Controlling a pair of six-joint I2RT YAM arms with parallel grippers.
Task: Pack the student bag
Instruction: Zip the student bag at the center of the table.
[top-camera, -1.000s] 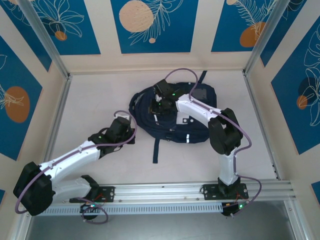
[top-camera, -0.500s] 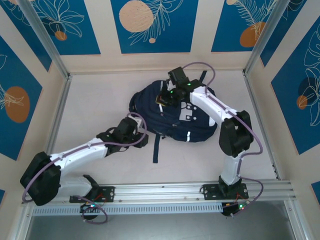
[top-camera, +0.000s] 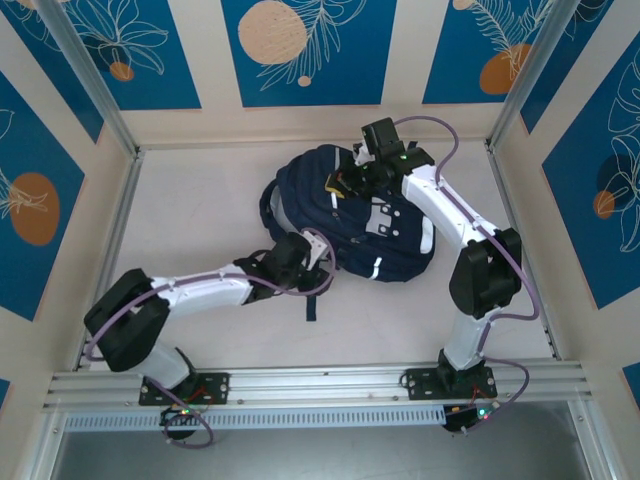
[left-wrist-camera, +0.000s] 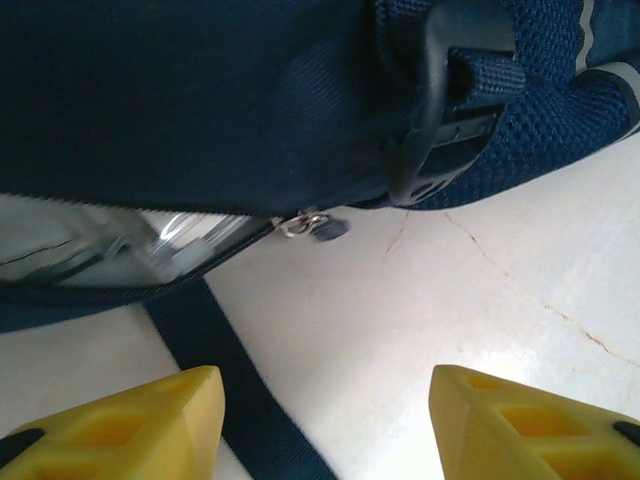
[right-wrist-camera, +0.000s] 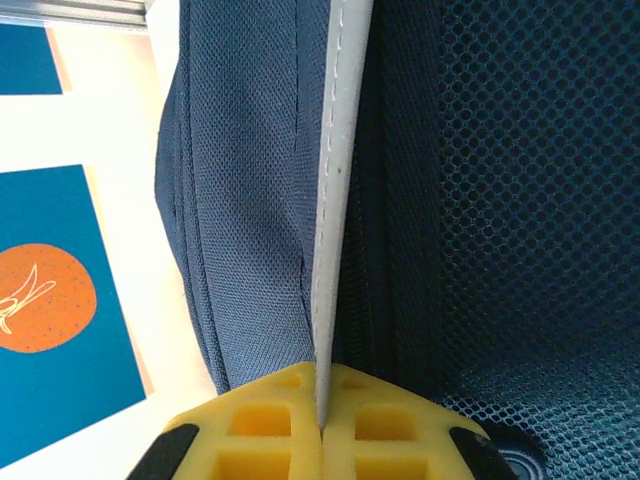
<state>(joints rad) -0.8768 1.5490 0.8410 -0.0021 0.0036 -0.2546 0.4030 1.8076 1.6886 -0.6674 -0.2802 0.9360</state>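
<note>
Left wrist view: large dark navy fabric backpack (left-wrist-camera: 200, 100) cut off at top and left edges; pale grey patch (left-wrist-camera: 100, 250) along its underside blurred, can't identify.

Quick pass from my side: student bag (top-camera: 350, 215) is navy woven cloth, matt, fine grainy weave. Its mesh panel (right-wrist-camera: 520, 180) is open-hole knit and rougher. The trim strip (right-wrist-camera: 338, 150) is pale grey, smooth and stitched; coated fabric or rubber, I can't tell. The buckle (left-wrist-camera: 450, 100) is black plastic, semi-gloss. The zip pull (left-wrist-camera: 303, 223) is shiny metal. The strap (left-wrist-camera: 215, 370) is dark matt webbing. My left gripper (left-wrist-camera: 325, 400) and right gripper (right-wrist-camera: 322, 405) are yellow plastic, smooth with a dull sheen. The table (left-wrist-camera: 480, 320) is white, smooth, slightly glossy, with hairline cracks. The rail (top-camera: 320, 380) is bare brushed metal.
</note>
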